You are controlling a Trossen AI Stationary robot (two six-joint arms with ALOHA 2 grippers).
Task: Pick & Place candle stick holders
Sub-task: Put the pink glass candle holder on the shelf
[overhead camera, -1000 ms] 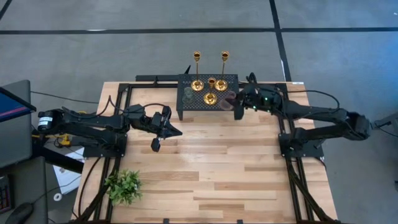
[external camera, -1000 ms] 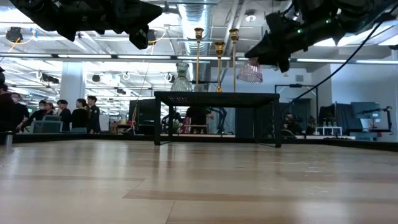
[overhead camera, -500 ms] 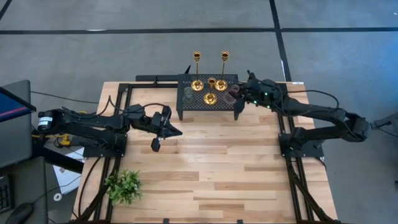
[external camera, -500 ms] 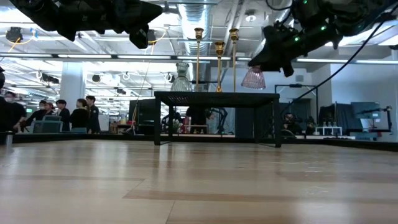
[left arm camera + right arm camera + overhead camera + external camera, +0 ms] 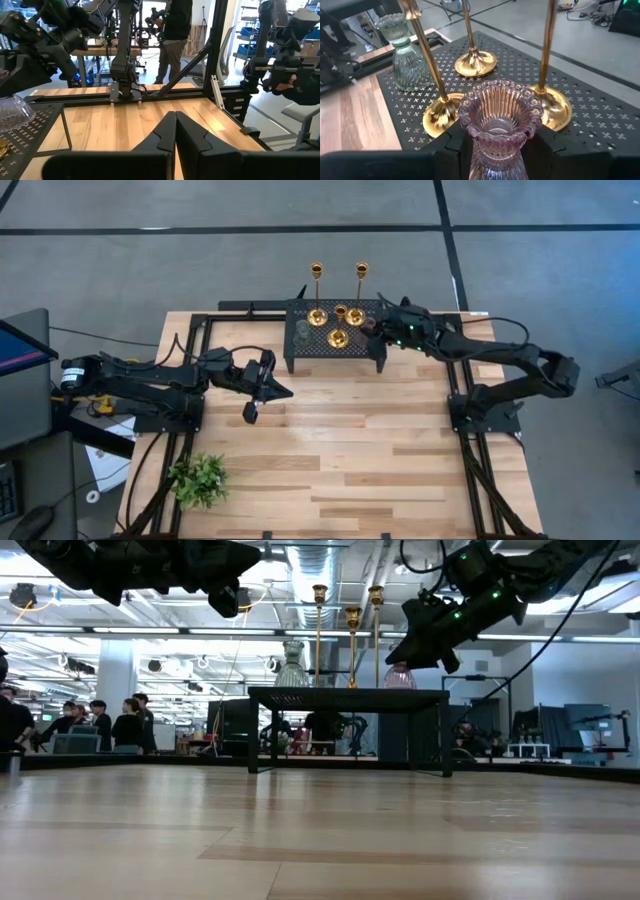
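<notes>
Closest to me, at about seven o'clock on the wooden table (image 5: 330, 440), I see a small green plant (image 5: 199, 478). My left gripper (image 5: 268, 388) hangs over the table at about nine o'clock, well apart from everything, and its two fingers (image 5: 172, 131) are pressed tight together with nothing in them.

Farther back, at twelve o'clock, stands the black rack (image 5: 335, 335) with little holes in its top. My right gripper (image 5: 378, 327) is over the rack's right end, at about one o'clock. Its jaws are squeezed on the pink cup (image 5: 497, 131), one on each side. I cannot tell if the cup is touching the rack.

On the rack, past the pink cup, stand three gold candlesticks (image 5: 475, 60), one of them at the far edge. The green cup (image 5: 406, 56) sits near the rack's left end, at about eleven o'clock.

Way behind the table, some people (image 5: 110, 724) are in the room.
</notes>
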